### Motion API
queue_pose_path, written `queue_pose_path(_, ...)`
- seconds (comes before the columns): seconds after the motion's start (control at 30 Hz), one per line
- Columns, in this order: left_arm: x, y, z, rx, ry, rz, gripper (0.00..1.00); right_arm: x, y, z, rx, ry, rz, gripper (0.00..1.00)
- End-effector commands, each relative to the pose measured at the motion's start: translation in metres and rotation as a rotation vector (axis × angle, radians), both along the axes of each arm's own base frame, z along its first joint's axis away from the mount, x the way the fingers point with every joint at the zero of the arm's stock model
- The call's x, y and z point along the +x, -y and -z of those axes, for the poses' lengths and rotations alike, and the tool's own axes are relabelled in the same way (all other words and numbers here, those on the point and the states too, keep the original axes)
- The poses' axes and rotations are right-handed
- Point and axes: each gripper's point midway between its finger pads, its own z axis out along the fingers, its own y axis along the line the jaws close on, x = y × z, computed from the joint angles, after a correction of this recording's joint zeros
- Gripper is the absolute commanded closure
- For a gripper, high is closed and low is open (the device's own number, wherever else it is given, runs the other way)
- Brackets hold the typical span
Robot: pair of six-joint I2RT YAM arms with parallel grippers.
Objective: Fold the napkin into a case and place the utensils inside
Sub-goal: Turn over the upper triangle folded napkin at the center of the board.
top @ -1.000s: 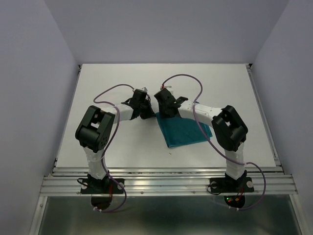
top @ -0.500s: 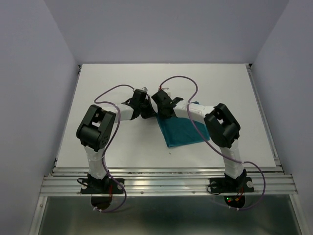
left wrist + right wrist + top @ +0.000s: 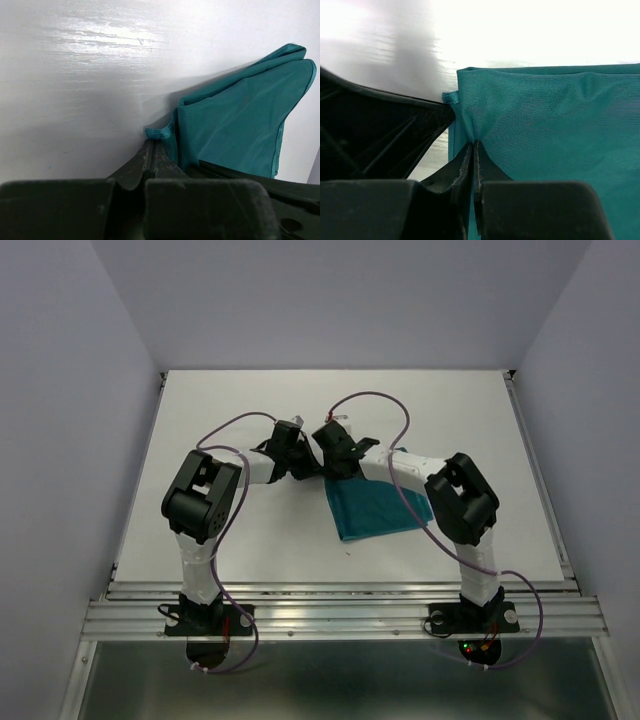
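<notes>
A matte white bench (image 3: 450, 410) fills the middle of the overhead view. Plain pale grey-lilac walls (image 3: 340, 300) close it in at the back and on both sides, so the room reads as a small bare booth. Along the lower edge of the bench runs a ribbed aluminium rail (image 3: 340, 615) with the two arm bases bolted onto it. Below that, a dark glossy strip (image 3: 340, 680) crosses the bottom of the frame. The bench top is smooth with a faint brushed grain, and in the left wrist view it shows a bright patch of glare at the upper left. The soft, plain teal cloth napkin (image 3: 375, 508) lies just right of centre in the overhead view. It is folded into a rough four-sided shape with one point toward the lower left, and the right arm's white forearm crosses over its upper edge. Its upper left corner is drawn up off the bench and casts a soft grey shadow on the white surface. Both arms meet at that corner. The left fingers (image 3: 142, 165) are pressed together on the napkin's hemmed corner. The right fingers (image 3: 462, 162) are pinched on a puckered fold of the same cloth just beside it, and the two black pairs almost touch.
</notes>
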Motion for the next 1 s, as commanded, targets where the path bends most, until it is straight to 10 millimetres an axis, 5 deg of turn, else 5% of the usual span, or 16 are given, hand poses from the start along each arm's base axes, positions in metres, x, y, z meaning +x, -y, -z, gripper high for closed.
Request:
queue_pose_path(0.0, -0.004, -0.012, 0.020, 0.062, -0.049, -0.019, 1.00, 0.010, -0.006, -0.043, 0.070, 0.096, 0.001, 0.93)
queue_pose_path(0.4, -0.004, -0.020, 0.020, 0.082, -0.053, -0.031, 1.00, 0.006, -0.020, -0.065, 0.124, 0.116, -0.047, 0.92)
queue_pose_path(0.97, -0.002, -0.023, 0.014, 0.095, -0.044, -0.039, 1.00, 0.002, -0.043, -0.026, 0.109, 0.048, -0.108, 0.92)
